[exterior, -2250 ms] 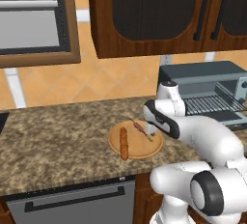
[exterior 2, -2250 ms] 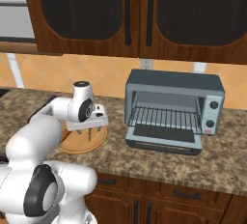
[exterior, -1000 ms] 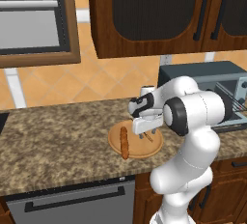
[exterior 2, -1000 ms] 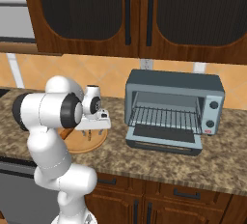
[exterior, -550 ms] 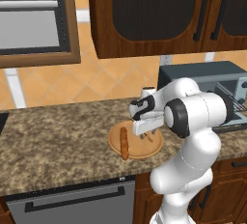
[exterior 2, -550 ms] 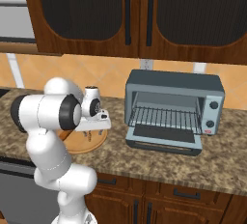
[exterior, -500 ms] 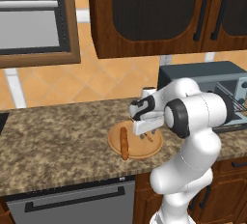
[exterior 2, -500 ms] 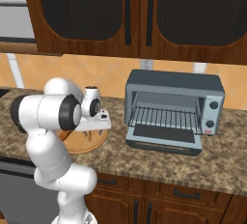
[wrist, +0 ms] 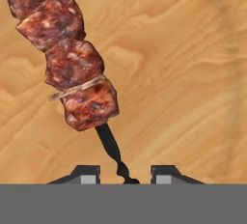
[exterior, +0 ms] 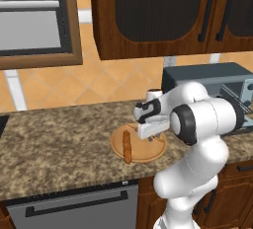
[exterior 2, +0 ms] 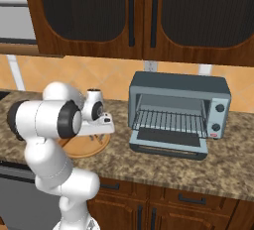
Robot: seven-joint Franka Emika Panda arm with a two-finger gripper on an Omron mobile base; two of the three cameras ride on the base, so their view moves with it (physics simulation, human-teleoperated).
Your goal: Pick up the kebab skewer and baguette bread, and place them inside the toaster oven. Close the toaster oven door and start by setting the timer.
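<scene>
I see the kebab skewer [wrist: 72, 59] flat on the board, the baguette bread [exterior: 127, 146] lying alongside, the toaster oven [exterior 2: 178, 112] with its door [exterior 2: 171, 142] dropped open.

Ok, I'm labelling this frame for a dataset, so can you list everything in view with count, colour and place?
kebab skewer: one, reddish-brown chunks on a dark stick, lying on the board, its stick end between the finger tips
baguette bread: one, orange-brown, on the board's left part
wooden board: one, round, light wood, on the counter
toaster oven: one, grey-blue, on the counter right of the board
toaster oven door: one, folded down open
wire rack: one, grey, inside the oven
counter: one, speckled brown stone
upper cabinets: dark wood, above the counter
gripper: one, dark tips, low over the board, closing around the stick
</scene>
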